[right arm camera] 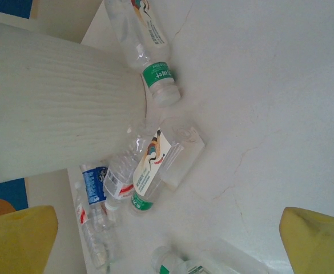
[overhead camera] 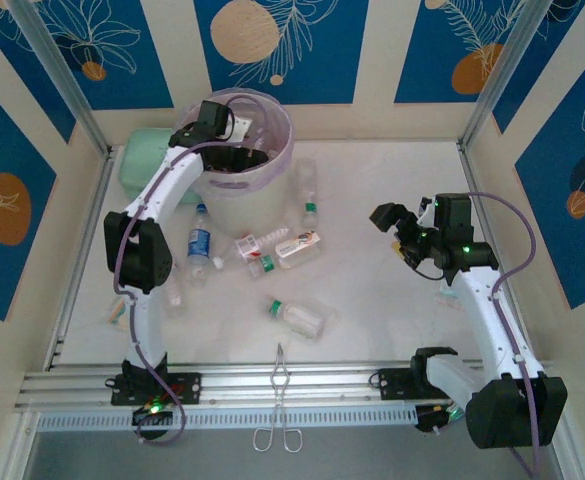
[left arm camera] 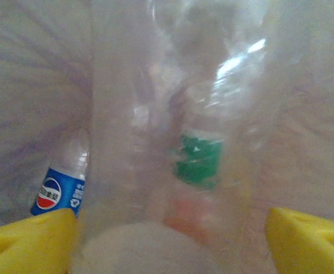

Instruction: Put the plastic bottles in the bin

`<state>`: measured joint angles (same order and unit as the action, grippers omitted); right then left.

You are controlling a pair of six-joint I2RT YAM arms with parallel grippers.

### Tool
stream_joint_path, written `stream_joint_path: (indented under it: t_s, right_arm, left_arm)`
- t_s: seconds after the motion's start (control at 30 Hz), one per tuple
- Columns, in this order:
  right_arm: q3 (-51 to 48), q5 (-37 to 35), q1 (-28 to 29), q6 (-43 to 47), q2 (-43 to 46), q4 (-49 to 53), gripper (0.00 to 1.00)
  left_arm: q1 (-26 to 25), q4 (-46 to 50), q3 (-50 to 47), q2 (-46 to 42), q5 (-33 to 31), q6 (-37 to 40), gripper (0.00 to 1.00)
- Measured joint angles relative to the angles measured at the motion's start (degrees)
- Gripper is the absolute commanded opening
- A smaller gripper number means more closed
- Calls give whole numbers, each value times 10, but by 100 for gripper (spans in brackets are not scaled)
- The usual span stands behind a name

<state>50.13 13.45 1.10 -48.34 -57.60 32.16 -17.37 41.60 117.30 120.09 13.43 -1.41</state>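
The left gripper (overhead camera: pixel 215 120) is hovering over the round white bag-lined bin (overhead camera: pixel 242 205) at far left. Its yellow fingers (left arm camera: pixel 29 237) are standing spread either side of a blurred clear green-labelled plastic bottle (left arm camera: pixel 198 162). The right gripper (overhead camera: pixel 402 228) is hanging at right with fingers splayed and empty. Other clear plastic bottles (overhead camera: pixel 297 248) are lying just near of the bin.

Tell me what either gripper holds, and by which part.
Nothing, it seems. The left gripper stands open around a bottle over the bin, fingers clear of it; the right gripper is open, empty.

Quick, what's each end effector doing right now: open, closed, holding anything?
Left end effector: open, a clear plastic bottle loose between its fingers inside the bin.
Right end effector: open, holding nothing, above the table.
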Motion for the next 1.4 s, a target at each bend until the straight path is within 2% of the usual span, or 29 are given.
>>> stream_joint_path:
  t_s: [0.27,0.37,0.53,0.7,0.97,1.03,1.23,1.4]
  right_arm:
    - [0,-2,2,12,-1,15,99]
    - [10,-18,19,26,-16,33,99]
    - [65,-65,92,68,-77,74,100]
    - [137,-107,203,145,-153,127,97]
    - [174,-143,443,325,-281,223,99]
    - [174,-144,481,357,-301,240,99]
    - [174,-163,537,428,-311,253,99]
    - [171,-190,545,466,-353,237,99]
  left_arm:
    - [0,17,72,-10,4,15,100]
    - [0,34,87,-28,2,25,100]
    - [0,64,102,-80,-15,44,100]
    - [0,91,95,-159,-21,50,100]
    - [0,89,-65,-320,-14,31,100]
    - [0,85,-113,-343,-8,15,100]
    - [0,68,-228,-375,1,-20,100]
    - [2,50,-270,-399,5,-38,100]
